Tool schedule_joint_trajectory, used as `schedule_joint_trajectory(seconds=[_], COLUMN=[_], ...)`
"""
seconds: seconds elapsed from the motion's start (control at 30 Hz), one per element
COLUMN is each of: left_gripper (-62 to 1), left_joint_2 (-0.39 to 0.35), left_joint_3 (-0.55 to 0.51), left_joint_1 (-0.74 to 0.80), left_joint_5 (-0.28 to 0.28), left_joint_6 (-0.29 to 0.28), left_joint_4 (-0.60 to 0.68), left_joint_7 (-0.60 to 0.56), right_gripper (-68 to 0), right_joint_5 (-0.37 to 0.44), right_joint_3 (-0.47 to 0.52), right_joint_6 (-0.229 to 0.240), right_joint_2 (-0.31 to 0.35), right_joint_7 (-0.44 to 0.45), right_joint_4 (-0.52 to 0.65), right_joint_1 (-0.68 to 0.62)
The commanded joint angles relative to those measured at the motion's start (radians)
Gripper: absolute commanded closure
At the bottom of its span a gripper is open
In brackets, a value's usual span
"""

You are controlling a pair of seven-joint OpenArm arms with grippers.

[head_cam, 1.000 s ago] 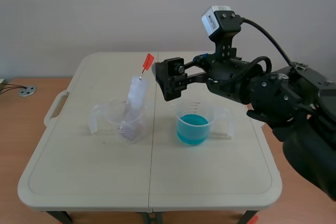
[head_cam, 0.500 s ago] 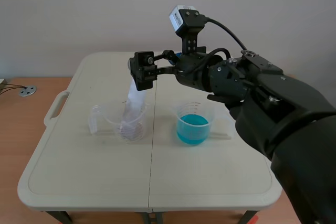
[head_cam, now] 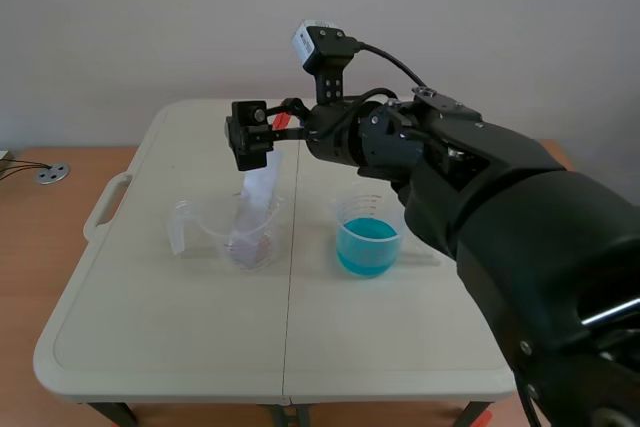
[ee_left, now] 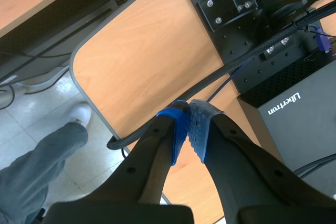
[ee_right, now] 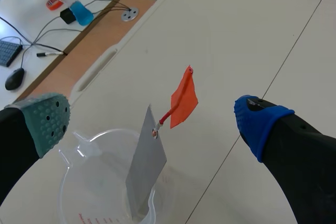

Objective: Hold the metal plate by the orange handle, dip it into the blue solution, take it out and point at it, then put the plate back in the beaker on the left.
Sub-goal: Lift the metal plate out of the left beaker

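Flanking the handle, right gripper gapes wide, empty | plate leans in left beaker | likely light, stiff, slick | pinch the floppy handle, not metal | left gripper closed, empty

Bright, even, diffuse light; soft faint shadow beside beaker of blue solution on pale table.
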Motion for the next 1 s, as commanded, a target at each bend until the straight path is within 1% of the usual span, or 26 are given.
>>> schedule_joint_trajectory(seconds=[0.0,0.1,0.3,0.33,0.47,0.57,0.77,0.97], left_gripper=[-2.1,-2.1,-2.1,-2.1,-2.1,-2.1,-2.1,-2.1], left_joint_2=[0.000,0.000,0.000,0.000,0.000,0.000,0.000,0.000], left_joint_3=[0.003,0.003,0.003,0.003,0.003,0.004,0.004,0.004], left_joint_1=[0.008,0.008,-0.003,-0.009,-0.021,-0.022,-0.022,-0.022], left_joint_5=[-0.006,-0.006,-0.006,-0.006,-0.006,-0.006,-0.006,-0.006], left_joint_6=[-0.002,-0.002,-0.002,-0.002,-0.002,-0.002,-0.002,-0.002], left_joint_4=[0.013,0.013,0.013,0.013,0.012,0.010,0.010,0.010], left_joint_7=[-0.006,-0.007,-0.006,-0.006,0.010,0.011,0.021,0.021], right_gripper=[-65.5,-65.5,-64.8,-63.3,-52.5,-48.4,-36.6,-28.2], right_joint_5=[0.010,0.009,0.010,0.010,0.010,0.010,0.010,0.010], right_joint_3=[-0.003,-0.003,-0.003,-0.003,-0.003,-0.003,-0.003,-0.003], right_joint_6=[0.002,0.002,0.005,0.005,0.005,0.005,0.005,0.005], right_joint_2=[-0.019,-0.027,-0.030,-0.030,-0.030,-0.030,-0.030,-0.029], right_joint_7=[0.020,0.026,0.035,0.035,0.034,0.034,0.034,0.034], right_joint_4=[0.002,-0.021,-0.021,-0.021,-0.021,-0.021,-0.021,-0.021], right_joint_1=[0.039,0.051,0.048,0.048,0.049,0.049,0.049,0.049])
